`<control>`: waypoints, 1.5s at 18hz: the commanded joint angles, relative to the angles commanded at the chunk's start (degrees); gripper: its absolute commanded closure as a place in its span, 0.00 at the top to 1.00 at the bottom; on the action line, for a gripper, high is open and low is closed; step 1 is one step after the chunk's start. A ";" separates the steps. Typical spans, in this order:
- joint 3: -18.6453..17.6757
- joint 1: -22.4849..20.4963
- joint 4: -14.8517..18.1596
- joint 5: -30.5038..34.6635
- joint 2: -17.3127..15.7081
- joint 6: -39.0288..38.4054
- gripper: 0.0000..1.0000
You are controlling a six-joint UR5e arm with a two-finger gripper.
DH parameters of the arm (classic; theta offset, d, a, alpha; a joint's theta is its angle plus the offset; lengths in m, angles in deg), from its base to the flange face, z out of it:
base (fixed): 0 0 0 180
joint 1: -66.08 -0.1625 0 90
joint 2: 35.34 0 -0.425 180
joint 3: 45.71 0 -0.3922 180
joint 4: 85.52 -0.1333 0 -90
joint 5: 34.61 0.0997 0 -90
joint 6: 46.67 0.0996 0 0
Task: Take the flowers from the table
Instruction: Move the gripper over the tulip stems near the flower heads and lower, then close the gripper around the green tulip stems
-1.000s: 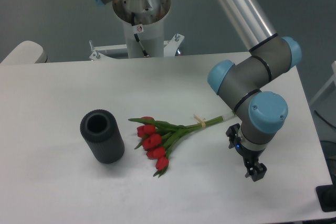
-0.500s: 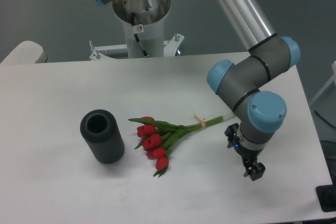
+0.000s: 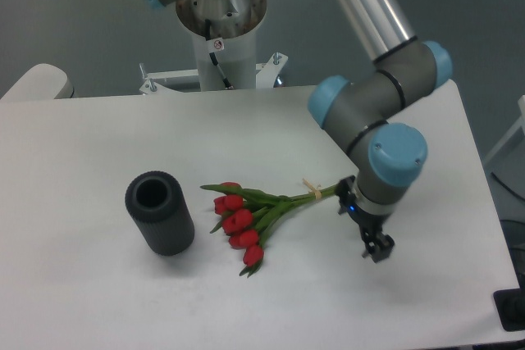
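Note:
The flowers [image 3: 254, 215], a small bunch of red tulips with green stems tied with a pale band, lie flat on the white table [image 3: 98, 145] near its middle. The blooms point left and the stem ends point right. My gripper [image 3: 375, 247] hangs below the blue-capped wrist, just right of the stem ends and a little nearer the front edge. It holds nothing. Its fingers look small and dark, and they are open. The wrist hides the tip of the stems.
A dark ribbed cylinder vase [image 3: 159, 212] stands on the table left of the flowers, its mouth facing up. The arm's base column [image 3: 220, 30] stands behind the table's far edge. The table's right edge is close to the gripper.
The arm has swung left, bringing the wrist and gripper nearer the stem ends. The flowers and the vase have not moved.

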 joint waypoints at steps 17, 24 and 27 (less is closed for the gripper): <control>-13.64 6.15 -11.60 -1.23 -2.91 -14.68 0.53; -12.59 5.72 -11.61 -0.79 -2.82 -14.94 0.15; -10.05 5.19 -11.17 -0.53 -2.99 -15.29 0.12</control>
